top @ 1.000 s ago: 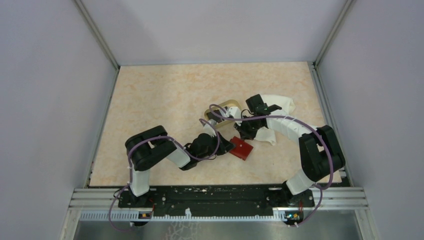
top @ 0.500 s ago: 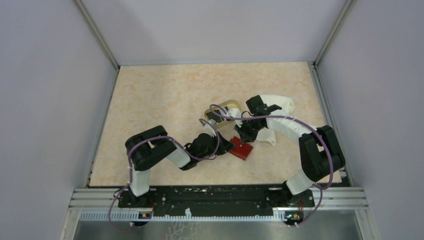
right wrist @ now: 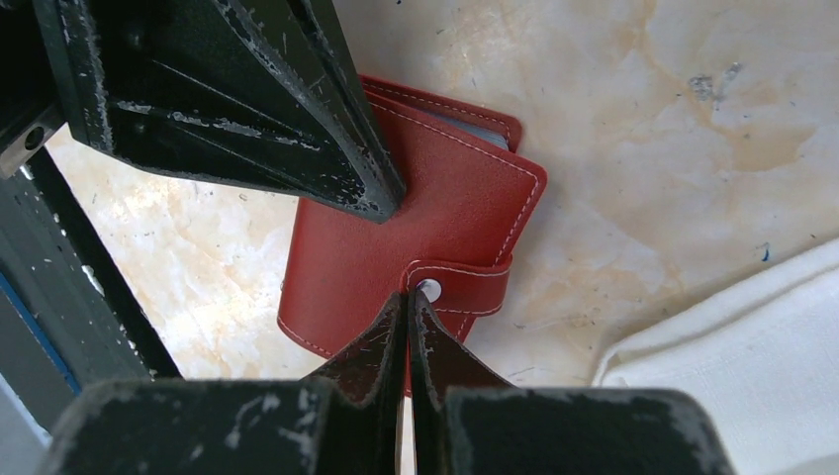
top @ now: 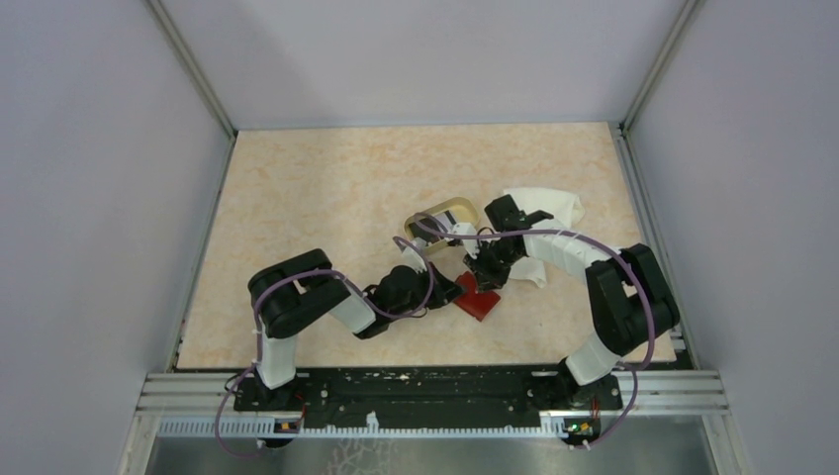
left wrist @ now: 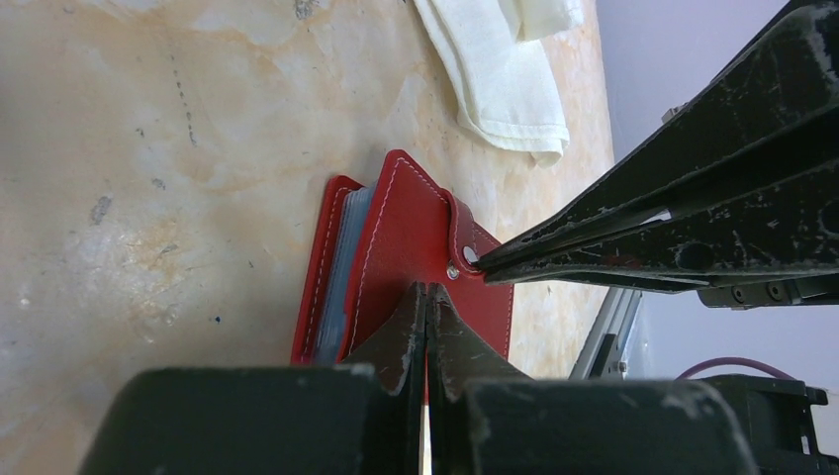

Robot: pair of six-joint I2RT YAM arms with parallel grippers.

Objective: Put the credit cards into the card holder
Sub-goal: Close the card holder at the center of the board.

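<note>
Beige tabletop [top: 326, 198], card holder [right wrist: 416, 228] under right claw [right wrist: 408, 296]

Pale lavender walls [top: 99, 198] left, right and far, beige marbled tabletop [top: 326, 188] between them — scuffed, aluminium posts [top: 193, 64] at far corners, metal rail [top: 693, 391] near.

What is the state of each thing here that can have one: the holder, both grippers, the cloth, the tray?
Holder: folded shut, lying flat, strap over its front.
Left gripper: shut, tips at the holder's cover.
Right gripper: shut, tips at the snap stud.
Cloth: folded, lying apart from the holder.
Tray: upright, partly hidden by the right arm; contents unclear.
</note>
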